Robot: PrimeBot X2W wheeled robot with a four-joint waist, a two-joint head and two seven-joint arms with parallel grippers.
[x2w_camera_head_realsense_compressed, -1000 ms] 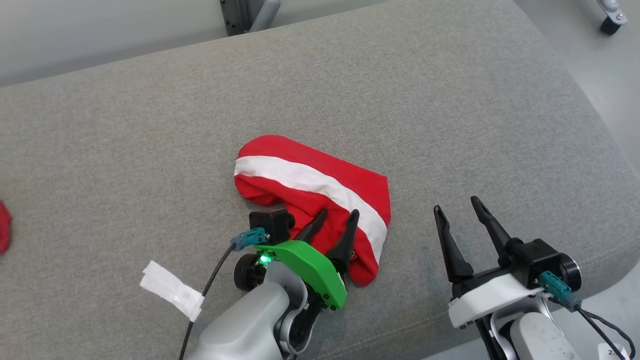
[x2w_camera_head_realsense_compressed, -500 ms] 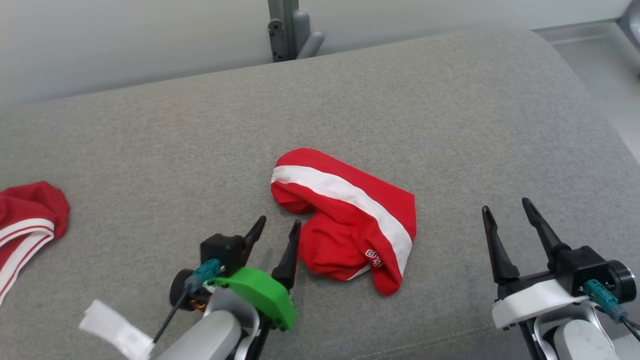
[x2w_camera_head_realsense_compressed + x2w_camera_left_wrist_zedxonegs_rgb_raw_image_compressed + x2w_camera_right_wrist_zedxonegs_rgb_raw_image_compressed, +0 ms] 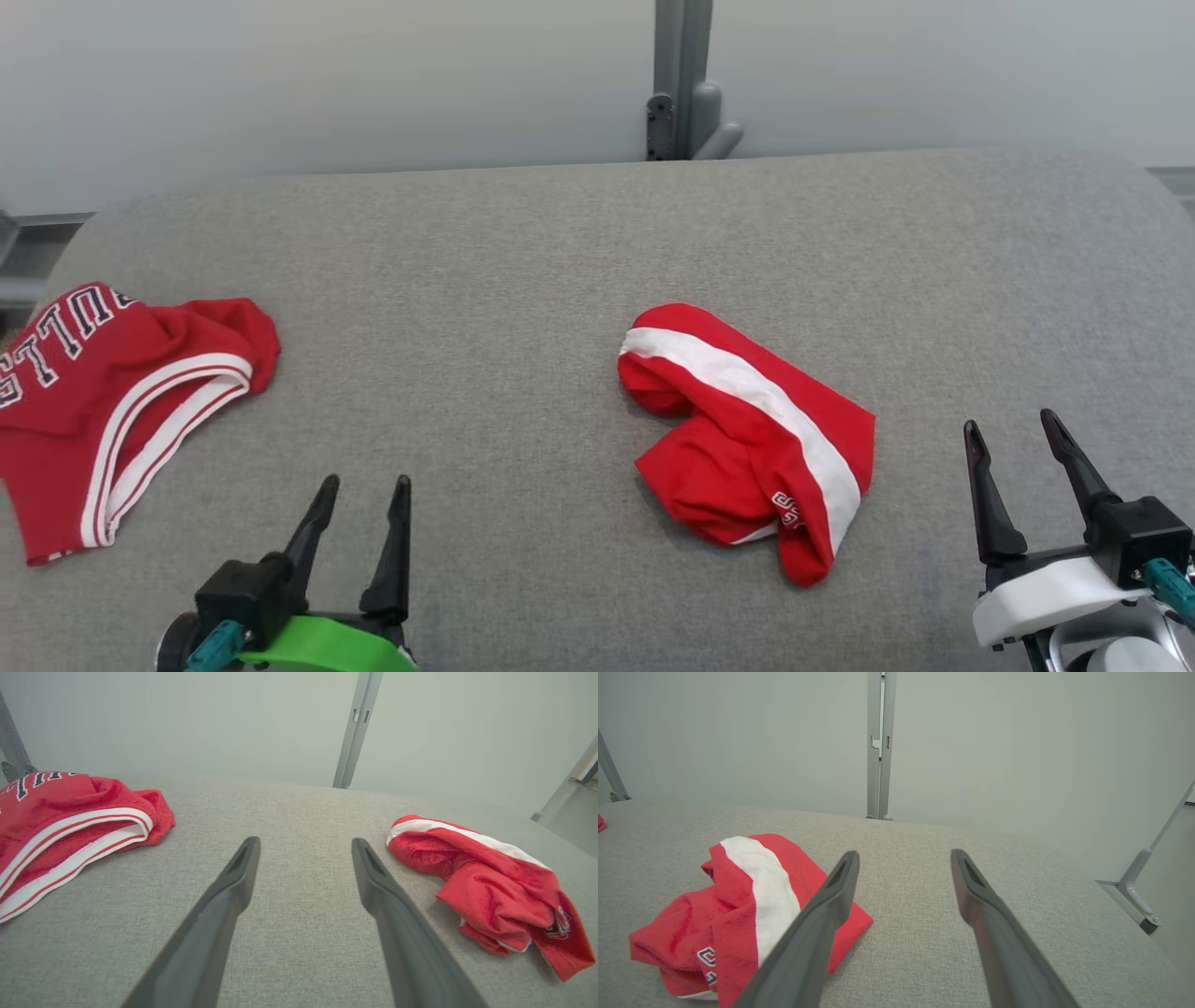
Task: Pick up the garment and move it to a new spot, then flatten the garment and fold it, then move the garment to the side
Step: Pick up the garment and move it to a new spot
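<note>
A grey upholstered bench (image 3: 523, 261) carried everything. At its left end sprawled a red jersey (image 3: 112, 392) with white trim and lettering. The garment (image 3: 747, 439), red with a broad white stripe, lay bunched right of the middle, between the two end effectors and touching neither. The left end effector (image 3: 366, 483) hovered near the front edge, fingers apart and empty. The right end effector (image 3: 1008, 418) likewise stood spread, empty.
</note>
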